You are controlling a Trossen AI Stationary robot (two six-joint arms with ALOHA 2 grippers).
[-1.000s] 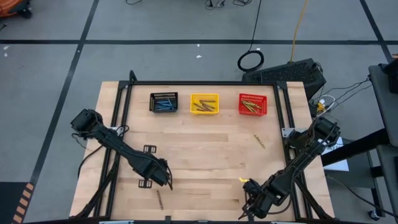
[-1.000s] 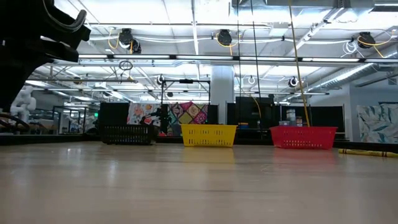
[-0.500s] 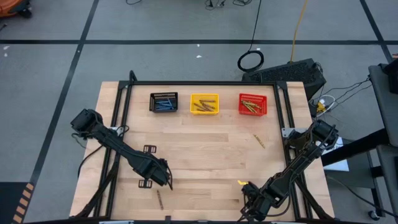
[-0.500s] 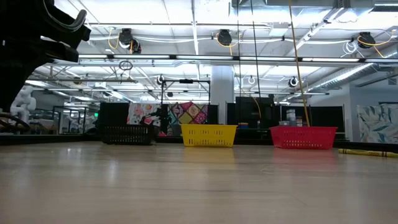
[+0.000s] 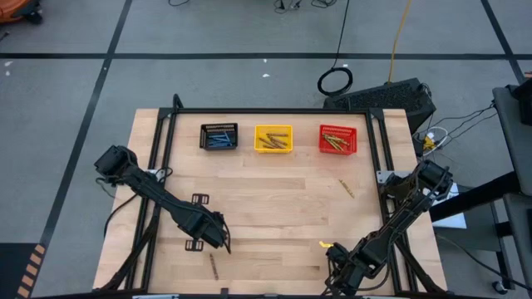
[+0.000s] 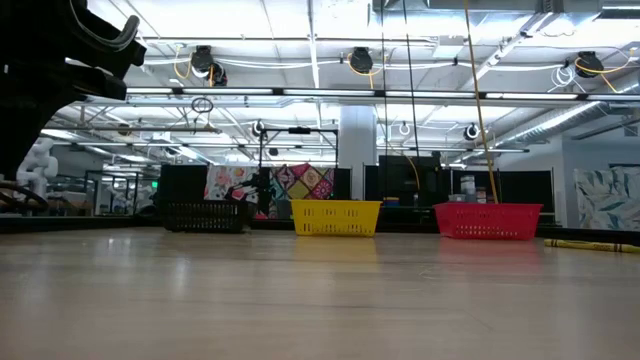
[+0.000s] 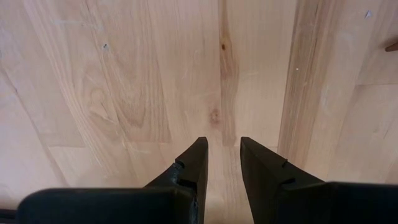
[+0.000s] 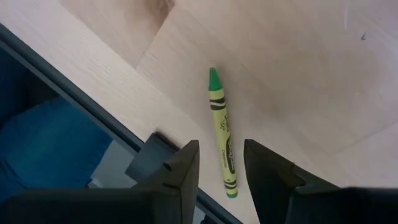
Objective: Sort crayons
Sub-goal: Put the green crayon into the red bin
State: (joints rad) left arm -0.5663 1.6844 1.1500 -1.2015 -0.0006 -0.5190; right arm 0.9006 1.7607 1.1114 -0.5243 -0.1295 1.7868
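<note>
A yellow-green crayon [image 8: 222,127] lies flat on the wood close to the table's near edge, also seen as the crayon [image 5: 324,244] from above. My right gripper [image 8: 221,149] hangs open over it, one finger on either side of the crayon's blunt end, without touching it. My left gripper [image 7: 224,144] points straight down at near left [image 5: 221,237], open over bare wood. A brown crayon [image 5: 212,265] lies just nearer than it. An olive crayon [image 5: 346,188] lies at mid right. More crayons lie in the bins.
Black bin [image 5: 219,136], yellow bin [image 5: 273,138] and red bin [image 5: 337,139] stand in a row along the far edge. A dark frame rail [image 8: 93,118] runs along the near table edge beside the right gripper. The middle of the table [image 5: 274,199] is bare wood.
</note>
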